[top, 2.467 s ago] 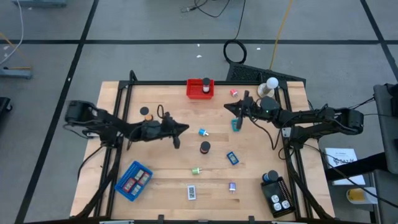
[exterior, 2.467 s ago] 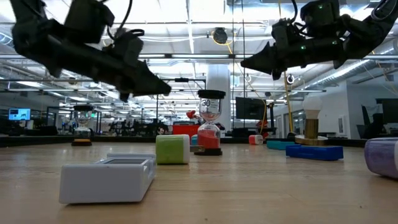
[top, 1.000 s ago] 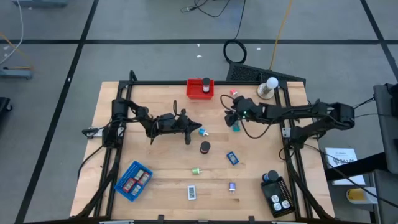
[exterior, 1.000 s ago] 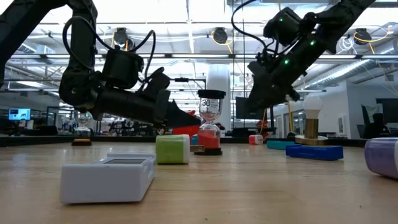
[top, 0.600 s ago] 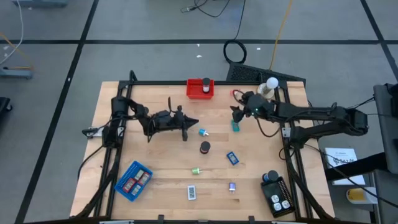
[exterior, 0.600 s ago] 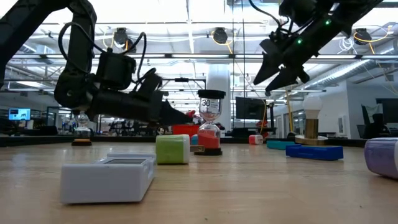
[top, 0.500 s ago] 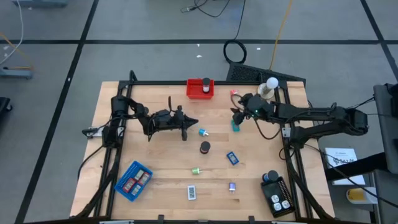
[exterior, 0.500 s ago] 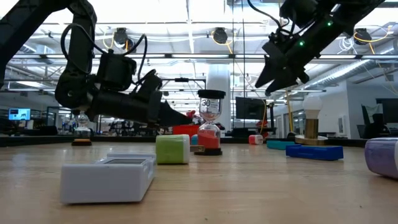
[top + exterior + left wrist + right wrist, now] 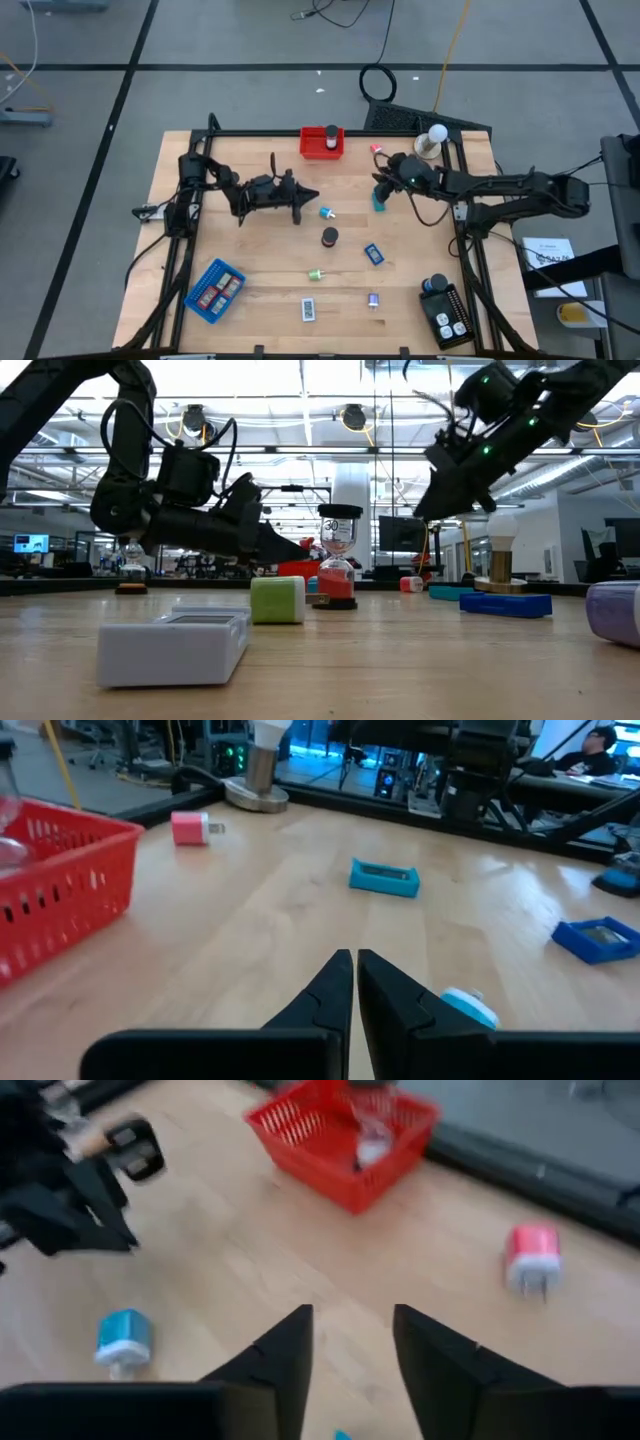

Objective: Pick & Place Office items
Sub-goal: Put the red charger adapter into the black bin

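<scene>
Wooden tabletop [image 9: 250,250]: your right gripper [image 9: 380,186] has come down above the teal block [image 9: 379,202], jaws spread, empty; left gripper [image 9: 312,196] jaws pressed together.

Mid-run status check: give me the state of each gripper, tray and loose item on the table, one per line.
left gripper: shut, empty, above the table.
right gripper: open, empty, raised above the teal block.
teal block: flat on the table.
red tray: holds one item.
blue tray: several items in it.
black tray: holds items.
black cylinder: upright, loose.
white-labelled rectangle: flat, loose.
blue block: flat, loose.
</scene>
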Tool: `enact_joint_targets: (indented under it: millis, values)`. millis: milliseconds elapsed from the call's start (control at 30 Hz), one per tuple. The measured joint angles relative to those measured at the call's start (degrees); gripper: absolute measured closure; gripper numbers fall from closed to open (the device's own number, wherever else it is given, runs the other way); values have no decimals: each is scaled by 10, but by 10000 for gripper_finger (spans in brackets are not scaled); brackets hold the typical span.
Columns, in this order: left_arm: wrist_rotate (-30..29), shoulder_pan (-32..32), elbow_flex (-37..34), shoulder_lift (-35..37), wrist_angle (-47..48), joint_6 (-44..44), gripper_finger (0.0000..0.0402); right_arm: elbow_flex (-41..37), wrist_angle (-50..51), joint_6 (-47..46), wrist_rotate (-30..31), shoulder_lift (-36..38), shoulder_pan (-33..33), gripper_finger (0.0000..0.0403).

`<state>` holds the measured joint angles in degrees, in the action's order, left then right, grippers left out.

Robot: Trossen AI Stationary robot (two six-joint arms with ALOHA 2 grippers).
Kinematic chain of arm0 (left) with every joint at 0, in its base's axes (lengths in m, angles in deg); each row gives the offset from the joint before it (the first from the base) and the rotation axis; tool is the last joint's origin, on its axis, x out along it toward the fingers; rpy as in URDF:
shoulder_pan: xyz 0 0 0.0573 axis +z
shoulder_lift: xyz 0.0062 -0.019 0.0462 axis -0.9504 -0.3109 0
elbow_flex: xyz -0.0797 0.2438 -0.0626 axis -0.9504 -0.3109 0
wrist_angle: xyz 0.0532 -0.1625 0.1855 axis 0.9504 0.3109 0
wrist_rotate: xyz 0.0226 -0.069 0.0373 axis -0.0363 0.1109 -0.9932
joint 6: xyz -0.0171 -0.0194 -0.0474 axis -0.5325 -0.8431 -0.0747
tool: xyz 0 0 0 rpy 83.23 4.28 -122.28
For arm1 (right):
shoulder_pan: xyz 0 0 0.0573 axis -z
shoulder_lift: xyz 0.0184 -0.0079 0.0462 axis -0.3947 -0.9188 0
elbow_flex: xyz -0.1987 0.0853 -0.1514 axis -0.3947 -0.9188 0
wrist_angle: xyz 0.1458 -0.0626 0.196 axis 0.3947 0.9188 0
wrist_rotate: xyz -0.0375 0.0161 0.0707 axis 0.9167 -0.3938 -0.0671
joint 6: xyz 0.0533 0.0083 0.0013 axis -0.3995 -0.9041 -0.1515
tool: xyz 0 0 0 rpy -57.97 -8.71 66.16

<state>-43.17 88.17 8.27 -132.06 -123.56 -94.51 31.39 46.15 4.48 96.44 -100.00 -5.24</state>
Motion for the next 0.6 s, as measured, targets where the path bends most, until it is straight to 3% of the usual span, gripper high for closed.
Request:
enact_joint_targets:
  millis: [300,467,600]
  values:
    - [-2,4,8,0,-1,13,378,30,9,-42,-15,-77,29,350]
    - [-1,3,8,0,-1,32,378,94,21,-42,-16,-157,61,350]
    - [-23,3,8,0,-2,47,378,157,102,-42,-16,-211,101,325]
